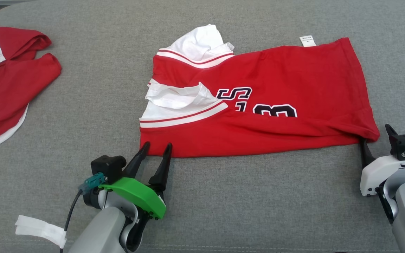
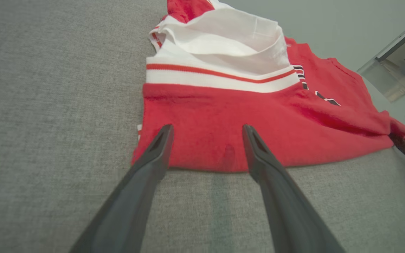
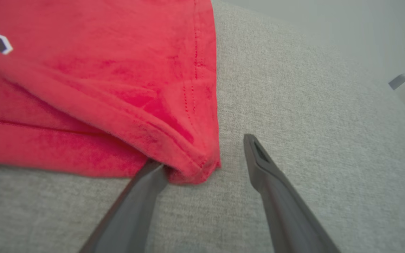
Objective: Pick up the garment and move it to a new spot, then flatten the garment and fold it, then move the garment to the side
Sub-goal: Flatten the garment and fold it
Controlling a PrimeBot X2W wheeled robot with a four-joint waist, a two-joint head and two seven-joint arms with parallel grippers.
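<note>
- garment [image 1: 276, 88]: red jersey cloth with white striped sleeves and black numerals, lying on the grey woven-fabric counter [image 1: 83, 116]. It is folded over along its near side, which cuts the numerals off at the crease. It runs from just ahead of the left gripper across to the right gripper.
- left gripper [image 1: 157, 144]: jaws spread wide, nothing held. Both tips are at the garment's near edge, at the sleeve-end corner (in its wrist view the tips overlap the red cloth; contact unclear).
- right gripper [image 1: 375, 135]: jaws wide apart, nothing clamped. In its wrist view one finger [image 3: 135, 203] is tucked under the garment's hem corner. The other stands clear of the cloth, over bare counter just beside it.
- white sleeves [image 1: 178, 100]: rumpled, just beyond the left gripper's tips and slightly to their right.
- small white tag [image 1: 308, 41]: pokes out from the garment's far edge, well beyond the right gripper and to its left.
- second red-and-white top [image 1: 9, 80]: bunched, well apart to the left of the left gripper and beyond it.
</note>
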